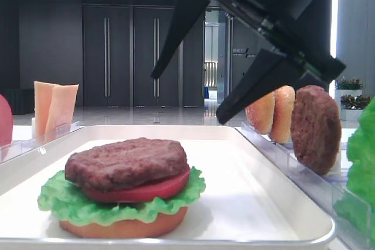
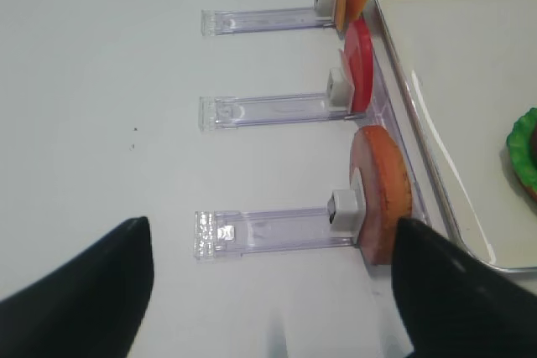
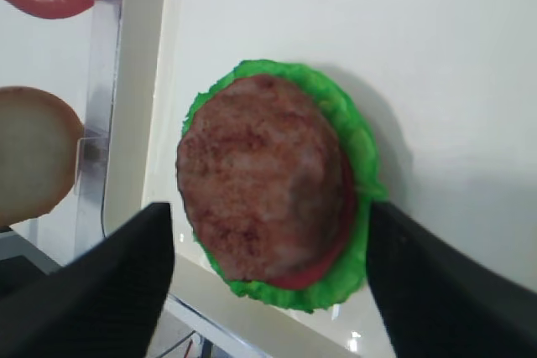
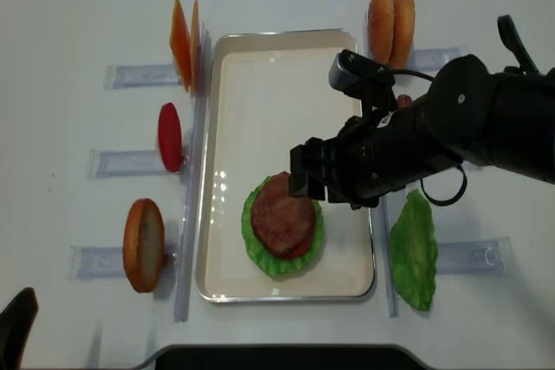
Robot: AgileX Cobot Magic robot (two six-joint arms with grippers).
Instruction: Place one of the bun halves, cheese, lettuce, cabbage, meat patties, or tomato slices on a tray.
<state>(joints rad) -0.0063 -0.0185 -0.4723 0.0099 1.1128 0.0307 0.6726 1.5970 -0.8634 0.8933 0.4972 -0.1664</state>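
Observation:
On the white tray [image 4: 260,84] lies a stack: a bun half [image 1: 123,226], lettuce [image 1: 64,203], a tomato slice [image 1: 146,191] and, on top, a meat patty [image 1: 126,162]. My right gripper [image 1: 186,99] hangs open just above the stack, touching nothing. In the right wrist view the right gripper [image 3: 268,211] straddles the patty [image 3: 256,186] with a gap on both sides. My left gripper [image 2: 270,232] is open and empty, high over the table left of the tray, beside a racked bun half [image 2: 382,194]. I cannot make out any cabbage.
Clear racks flank the tray. On the left they hold cheese [image 4: 184,41], a tomato slice [image 4: 170,136] and a bun half [image 4: 143,244]. On the right stand two bun halves [image 4: 390,10], a second patty [image 1: 315,128] and a green leaf [image 4: 414,249].

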